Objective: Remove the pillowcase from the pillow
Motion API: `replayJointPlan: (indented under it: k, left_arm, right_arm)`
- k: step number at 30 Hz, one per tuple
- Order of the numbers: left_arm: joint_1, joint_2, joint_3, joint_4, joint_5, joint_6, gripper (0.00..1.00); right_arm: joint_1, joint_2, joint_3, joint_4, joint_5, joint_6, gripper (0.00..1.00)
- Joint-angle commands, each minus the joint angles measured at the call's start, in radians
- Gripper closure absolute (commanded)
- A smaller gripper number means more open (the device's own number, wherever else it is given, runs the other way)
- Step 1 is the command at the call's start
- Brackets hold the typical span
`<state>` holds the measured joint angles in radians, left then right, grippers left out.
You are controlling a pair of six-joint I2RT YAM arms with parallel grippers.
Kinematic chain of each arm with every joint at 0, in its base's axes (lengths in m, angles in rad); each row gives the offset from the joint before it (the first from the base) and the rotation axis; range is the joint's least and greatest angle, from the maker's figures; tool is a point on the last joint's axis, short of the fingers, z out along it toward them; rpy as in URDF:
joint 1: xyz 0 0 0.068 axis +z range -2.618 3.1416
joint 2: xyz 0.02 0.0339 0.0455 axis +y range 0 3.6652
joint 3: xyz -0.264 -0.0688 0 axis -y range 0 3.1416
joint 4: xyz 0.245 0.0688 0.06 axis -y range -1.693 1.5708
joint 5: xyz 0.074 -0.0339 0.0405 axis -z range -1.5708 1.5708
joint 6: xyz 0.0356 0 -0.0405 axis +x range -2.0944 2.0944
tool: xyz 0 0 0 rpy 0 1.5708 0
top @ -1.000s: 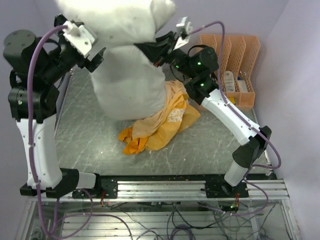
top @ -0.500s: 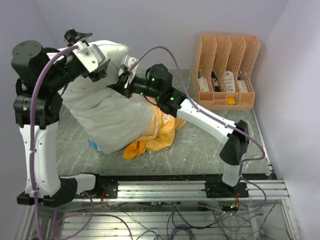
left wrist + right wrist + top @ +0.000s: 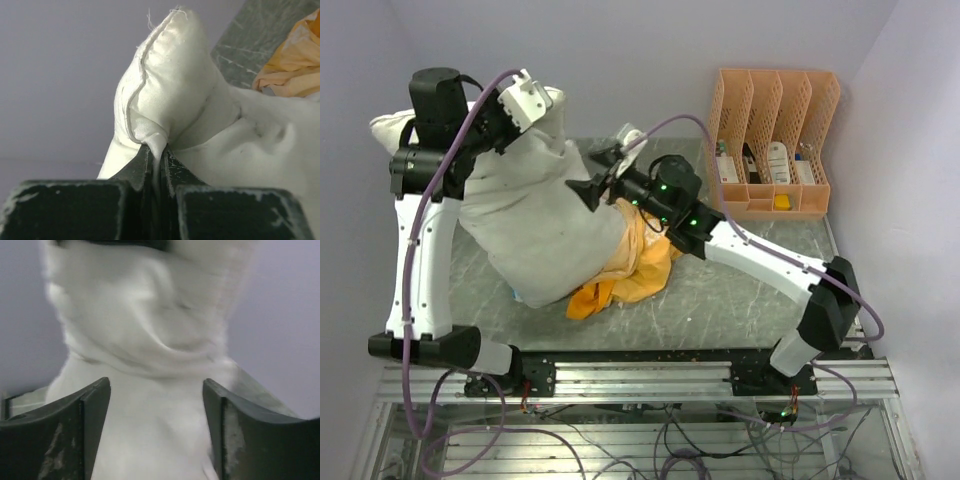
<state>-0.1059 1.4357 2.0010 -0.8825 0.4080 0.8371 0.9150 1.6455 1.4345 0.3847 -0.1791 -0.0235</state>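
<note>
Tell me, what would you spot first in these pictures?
The big off-white pillow fills the left half of the table, its corner pinched by the left gripper. The orange-yellow pillowcase lies crumpled against its right side, and the right gripper faces the pillow with jaws open.

The left arm (image 3: 420,260) rises steeply from its base at the near left edge of the counter, bends at a high elbow and turns its wrist to the right. The left pincer (image 3: 159,150) has its jaws pressed together, pinching a corner of the pillow (image 3: 175,85). The right arm (image 3: 760,258) folds at a low elbow near its base and stretches its forearm far to the left. The right pincer (image 3: 155,385) points left with its jaws spread wide.
</note>
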Motion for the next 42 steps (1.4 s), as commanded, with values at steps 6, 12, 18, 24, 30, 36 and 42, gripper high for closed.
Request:
replayJointPlan:
  k: [6,12,18,24,30,36,42]
  left_arm:
    - [0.005,-0.148,0.037,0.174,-0.073,-0.044,0.93]
    - [0.005,-0.199,-0.039,0.208,-0.031,-0.067,0.93]
    - [0.005,-0.205,-0.040,0.212,-0.073,-0.034,0.93]
    - [0.005,-0.219,-0.048,0.387,-0.245,0.064,0.93]
    - [0.005,-0.140,0.049,0.603,-0.491,0.167,0.93]
    - [0.005,-0.096,0.099,0.622,-0.519,0.134,0.93]
    - [0.003,-0.126,-0.078,0.408,-0.292,-0.108,0.92]
  right_arm:
    - [-0.263,-0.052,-0.349,-0.081,0.339,0.492,0.02]
    - [-0.263,0.072,-0.465,-0.019,0.274,0.598,0.06]
    - [-0.273,0.146,-0.518,0.034,0.288,0.702,0.50]
    - [-0.332,0.111,-0.594,0.013,0.454,0.786,0.96]
    - [-0.376,0.007,-0.722,0.006,0.621,0.810,1.00]
    - [-0.417,-0.132,-0.836,-0.014,0.714,0.841,1.00]
    - [-0.417,-0.228,-0.860,0.082,0.564,0.718,0.75]
